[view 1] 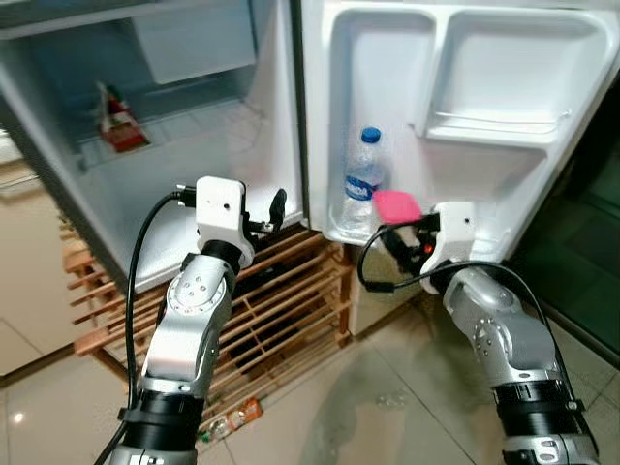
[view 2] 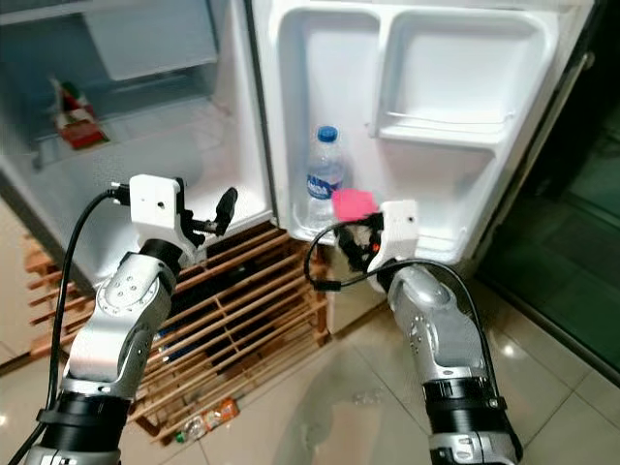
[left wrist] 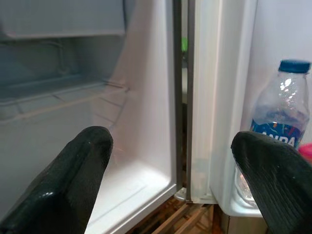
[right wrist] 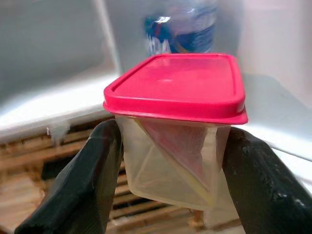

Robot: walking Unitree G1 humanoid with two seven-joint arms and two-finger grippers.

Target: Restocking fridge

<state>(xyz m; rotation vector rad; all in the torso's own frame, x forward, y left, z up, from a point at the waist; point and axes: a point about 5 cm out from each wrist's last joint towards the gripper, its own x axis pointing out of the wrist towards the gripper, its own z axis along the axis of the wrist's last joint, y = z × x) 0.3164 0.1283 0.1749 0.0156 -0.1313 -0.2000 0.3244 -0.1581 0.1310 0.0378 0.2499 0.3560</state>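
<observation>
My right gripper (view 1: pixel 399 232) is shut on a small clear container with a pink lid (right wrist: pixel 178 92), held upright just in front of the fridge door's lower shelf (view 1: pixel 339 232). A water bottle with a blue cap (view 1: pixel 363 179) stands in that shelf, right behind the container. My left gripper (view 1: pixel 276 208) is open, with nothing between its fingers (left wrist: pixel 68 185), near the lower edge of the open fridge body (view 1: pixel 194 174). A red packet (view 1: pixel 118 126) lies on a shelf deep inside the fridge.
The door (view 1: pixel 484 116) stands open to the right with a bare upper rack (view 1: pixel 499 121). A slatted wooden stand (view 1: pixel 281 310) sits under the fridge. A small bottle (view 1: pixel 232 417) lies on the tiled floor. Dark glass (view 1: pixel 591 252) is at far right.
</observation>
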